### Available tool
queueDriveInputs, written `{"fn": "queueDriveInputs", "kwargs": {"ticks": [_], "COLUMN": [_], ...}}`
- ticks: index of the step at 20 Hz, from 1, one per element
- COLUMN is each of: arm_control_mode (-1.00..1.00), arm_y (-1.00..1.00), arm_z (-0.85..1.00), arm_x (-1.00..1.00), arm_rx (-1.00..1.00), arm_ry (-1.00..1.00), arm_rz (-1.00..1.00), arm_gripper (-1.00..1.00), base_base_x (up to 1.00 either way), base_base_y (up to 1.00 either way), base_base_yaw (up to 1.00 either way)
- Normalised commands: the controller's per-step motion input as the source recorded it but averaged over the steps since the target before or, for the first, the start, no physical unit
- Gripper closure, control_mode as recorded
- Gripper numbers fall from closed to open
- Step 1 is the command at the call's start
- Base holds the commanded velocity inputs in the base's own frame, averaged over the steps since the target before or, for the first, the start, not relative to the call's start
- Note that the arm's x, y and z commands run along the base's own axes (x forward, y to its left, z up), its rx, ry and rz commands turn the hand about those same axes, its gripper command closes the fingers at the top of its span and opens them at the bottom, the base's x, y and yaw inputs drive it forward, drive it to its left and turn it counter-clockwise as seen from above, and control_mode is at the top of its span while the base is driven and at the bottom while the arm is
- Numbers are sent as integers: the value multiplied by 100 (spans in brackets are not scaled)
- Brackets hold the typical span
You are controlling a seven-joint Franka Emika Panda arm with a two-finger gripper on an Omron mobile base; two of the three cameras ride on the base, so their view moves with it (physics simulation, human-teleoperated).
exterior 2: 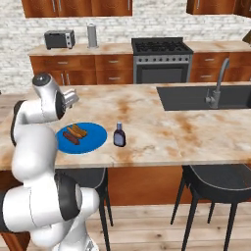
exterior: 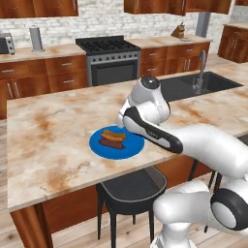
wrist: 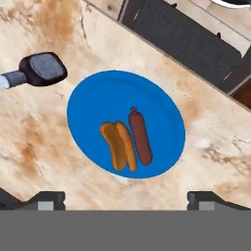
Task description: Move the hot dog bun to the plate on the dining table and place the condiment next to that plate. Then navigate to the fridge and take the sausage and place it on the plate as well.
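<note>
The blue plate (wrist: 93, 100) lies on the dining table (wrist: 44, 147) near its front edge. On it the orange-tan hot dog bun (wrist: 118, 145) and the darker, slimmer sausage (wrist: 140, 136) lie side by side. The dark condiment (wrist: 41, 69) bottle stands on the table just beside the plate. My gripper (wrist: 125, 200) hovers above the plate, open, with nothing between its fingertips (wrist: 46, 200). From the right base view the gripper (exterior 2: 73, 98) hangs over the plate (exterior 2: 93, 135), bun (exterior 2: 77, 130) and sausage (exterior 2: 71, 138), with the condiment (exterior 2: 119, 135) to the right. The left base view shows plate (exterior: 128, 150), bun (exterior: 113, 134) and sausage (exterior: 111, 144).
Dark stools (exterior 2: 215, 179) stand under the table's front edge, one (exterior: 131, 186) below the plate. A sink with a faucet (exterior 2: 215, 93) is set in the table's right part. Stove (exterior: 109, 53) and toaster (exterior 2: 59, 38) line the back counter.
</note>
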Motion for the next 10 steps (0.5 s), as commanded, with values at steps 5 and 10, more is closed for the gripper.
{"fn": "queueDriveInputs", "kwargs": {"ticks": [5,10], "arm_control_mode": [-100,-100], "arm_y": [-35,-48], "arm_z": [30,22], "arm_x": [-89,-88], "arm_rx": [9,8], "arm_ry": [0,0], "arm_rz": [-10,-10], "arm_gripper": [-100,-100], "base_base_x": [0,0], "base_base_y": [0,0], "base_base_yaw": [0,0]}}
